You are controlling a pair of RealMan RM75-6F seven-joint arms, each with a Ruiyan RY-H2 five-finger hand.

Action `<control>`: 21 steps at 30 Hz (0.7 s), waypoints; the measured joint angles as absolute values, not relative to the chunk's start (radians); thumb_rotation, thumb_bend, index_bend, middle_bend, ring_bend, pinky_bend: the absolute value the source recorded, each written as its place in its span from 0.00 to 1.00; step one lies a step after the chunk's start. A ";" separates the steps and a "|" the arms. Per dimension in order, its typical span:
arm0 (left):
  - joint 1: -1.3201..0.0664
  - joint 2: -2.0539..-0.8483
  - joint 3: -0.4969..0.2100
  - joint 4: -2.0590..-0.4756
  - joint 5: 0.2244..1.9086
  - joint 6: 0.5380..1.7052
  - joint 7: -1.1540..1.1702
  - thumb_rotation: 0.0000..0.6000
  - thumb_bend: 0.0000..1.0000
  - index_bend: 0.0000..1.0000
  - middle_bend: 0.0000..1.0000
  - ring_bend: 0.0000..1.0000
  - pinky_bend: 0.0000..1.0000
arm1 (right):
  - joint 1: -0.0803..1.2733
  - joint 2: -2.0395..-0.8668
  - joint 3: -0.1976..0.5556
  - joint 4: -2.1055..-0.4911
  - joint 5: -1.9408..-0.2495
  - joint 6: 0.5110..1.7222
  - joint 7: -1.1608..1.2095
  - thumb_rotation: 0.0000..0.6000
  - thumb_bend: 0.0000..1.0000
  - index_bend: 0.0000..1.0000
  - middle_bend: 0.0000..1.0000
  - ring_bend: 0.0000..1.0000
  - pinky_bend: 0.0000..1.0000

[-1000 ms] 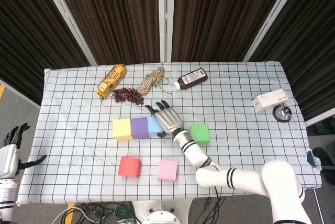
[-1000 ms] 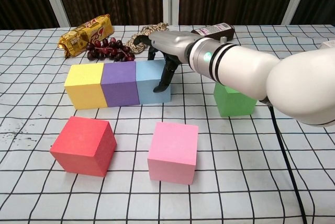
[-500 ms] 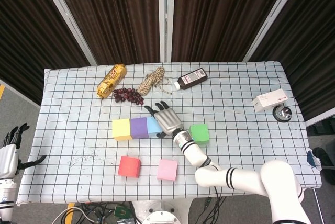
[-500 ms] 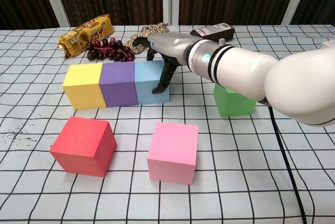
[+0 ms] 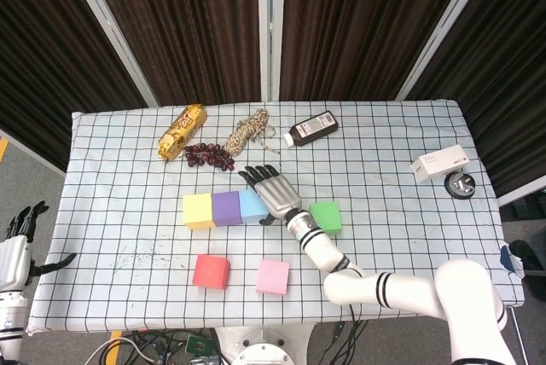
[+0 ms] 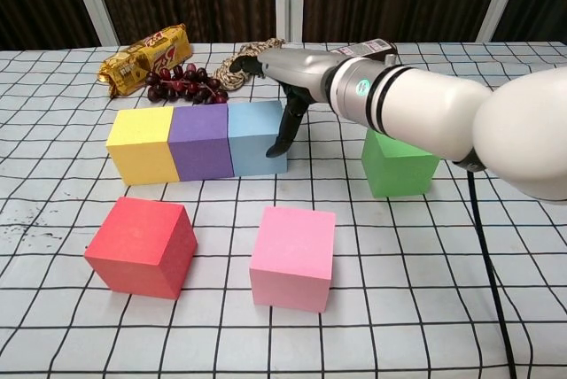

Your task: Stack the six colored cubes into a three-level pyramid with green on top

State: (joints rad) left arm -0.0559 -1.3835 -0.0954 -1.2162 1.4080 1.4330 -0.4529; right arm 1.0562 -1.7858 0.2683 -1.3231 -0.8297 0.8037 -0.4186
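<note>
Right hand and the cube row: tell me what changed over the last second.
The right hand nudged the blue cube slightly leftward against the purple cube, then eased back to the right, fingers open, thumb now beside the blue cube's right face. It took hold of nothing. The red, pink and green cubes stayed put, as did the left hand.

The right hand (image 6: 288, 87) has drawn back a little to the right, off the blue cube (image 6: 255, 137), with only one finger still against its right side. The yellow-purple-blue row sits slightly further left than a second ago.
</note>
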 measured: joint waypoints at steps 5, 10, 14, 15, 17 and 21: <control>-0.057 -1.380 -0.095 -1.221 1.411 1.433 -0.460 1.00 0.00 0.03 0.14 0.00 0.02 | 1.028 -1.724 0.256 -1.374 -0.844 0.822 -0.411 1.00 0.00 0.00 0.00 0.00 0.00; -0.057 -1.376 -0.092 -1.225 1.418 1.434 -0.469 1.00 0.00 0.03 0.14 0.00 0.02 | 1.022 -1.700 0.250 -1.363 -0.815 0.815 -0.415 1.00 0.00 0.00 0.00 0.00 0.00; -0.056 -1.375 -0.092 -1.222 1.415 1.434 -0.473 1.00 0.00 0.03 0.14 0.00 0.02 | 1.032 -1.717 0.256 -1.311 -0.781 0.806 -0.420 1.00 0.00 0.00 0.00 0.00 0.00; -0.055 -1.376 -0.093 -1.221 1.413 1.434 -0.474 1.00 0.00 0.03 0.14 0.00 0.02 | 1.037 -1.729 0.260 -1.293 -0.776 0.806 -0.419 1.00 0.00 0.00 0.00 0.00 0.00; -0.054 -1.377 -0.093 -1.217 1.409 1.431 -0.476 1.00 0.00 0.03 0.14 0.00 0.02 | 1.043 -1.751 0.266 -1.264 -0.772 0.809 -0.418 1.00 0.02 0.00 0.00 0.00 0.00; -0.054 -1.381 -0.093 -1.208 1.405 1.426 -0.480 1.00 0.00 0.03 0.14 0.00 0.02 | 1.064 -1.805 0.281 -1.198 -0.764 0.810 -0.415 1.00 0.06 0.00 0.00 0.00 0.00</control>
State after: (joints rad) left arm -0.0538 -1.3812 -0.0931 -1.2080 1.4051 1.4256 -0.4800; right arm 1.0637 -1.8046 0.2813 -1.1978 -0.7643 0.8103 -0.4153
